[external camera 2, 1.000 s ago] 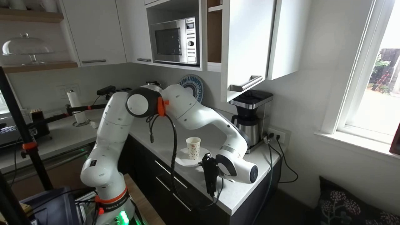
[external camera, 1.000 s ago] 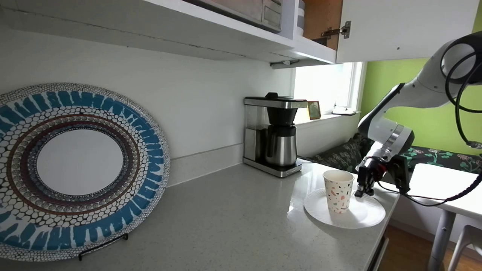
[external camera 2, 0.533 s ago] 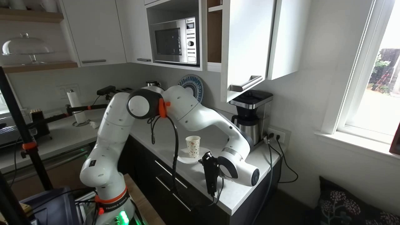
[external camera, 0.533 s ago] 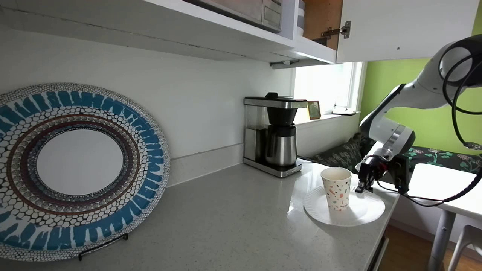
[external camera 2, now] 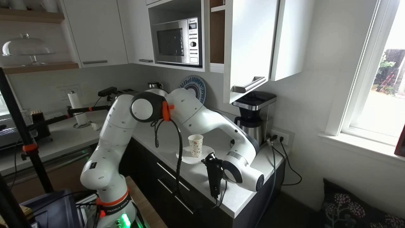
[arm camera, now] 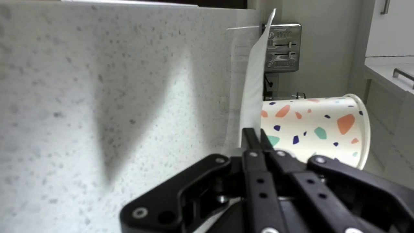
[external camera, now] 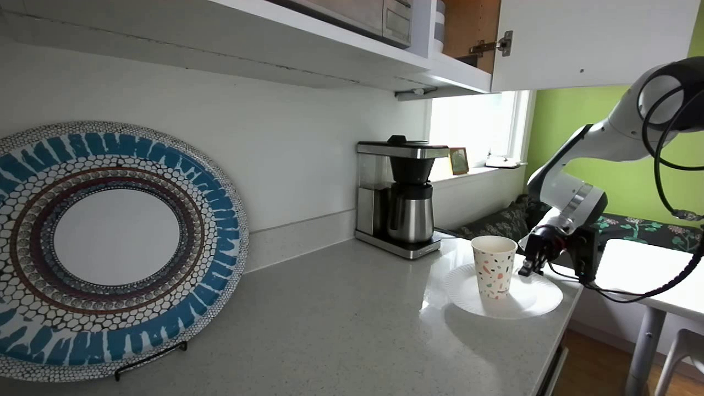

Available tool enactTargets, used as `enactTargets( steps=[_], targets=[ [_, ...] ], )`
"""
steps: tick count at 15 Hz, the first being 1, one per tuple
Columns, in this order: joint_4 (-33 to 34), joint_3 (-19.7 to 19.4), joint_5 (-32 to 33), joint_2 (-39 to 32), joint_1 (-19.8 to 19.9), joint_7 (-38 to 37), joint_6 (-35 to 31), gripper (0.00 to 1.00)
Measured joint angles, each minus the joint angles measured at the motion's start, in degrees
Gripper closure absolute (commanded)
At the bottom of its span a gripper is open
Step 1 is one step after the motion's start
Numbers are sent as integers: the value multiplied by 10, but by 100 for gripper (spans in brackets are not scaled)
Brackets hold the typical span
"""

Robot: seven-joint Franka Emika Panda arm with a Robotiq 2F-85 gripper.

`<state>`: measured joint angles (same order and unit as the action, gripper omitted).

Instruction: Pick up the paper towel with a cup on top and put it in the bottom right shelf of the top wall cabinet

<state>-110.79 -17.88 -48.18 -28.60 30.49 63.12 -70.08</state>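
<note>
The paper towel (external camera: 533,302), a thin white roundish sheet, is held a little above the counter; its shadow lies below. The cup (external camera: 494,269) stands upright on it, pale with coloured specks. My gripper (external camera: 531,268) is shut on the sheet's rim beside the cup. In the wrist view the fingertips (arm camera: 257,134) pinch the sheet (arm camera: 254,84), with the cup (arm camera: 317,126) to the right. An exterior view shows the cup (external camera 2: 196,146) and sheet (external camera 2: 185,157) too. The top wall cabinet (external camera 2: 217,38) is open, brown inside; the bottom right shelf (external camera: 462,70) shows only its white front edge.
The open cabinet door (external camera 2: 250,41) with its handle hangs out above the counter. A coffee maker (external camera: 401,198) stands below the cabinet. A microwave (external camera 2: 175,41) sits left of the compartment. A large blue-patterned plate (external camera: 115,236) leans on the wall. Stacked dishes (external camera: 439,27) show inside the cabinet.
The paper towel and cup have risen off the counter, with the shadow beneath spreading. My gripper has risen slightly while holding the rim.
</note>
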Motion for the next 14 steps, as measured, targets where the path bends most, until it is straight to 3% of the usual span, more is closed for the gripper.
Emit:
enactTargets(
  steps=[14],
  targets=[
    [12, -25, -23, 31, 53, 21, 77, 100]
  ],
)
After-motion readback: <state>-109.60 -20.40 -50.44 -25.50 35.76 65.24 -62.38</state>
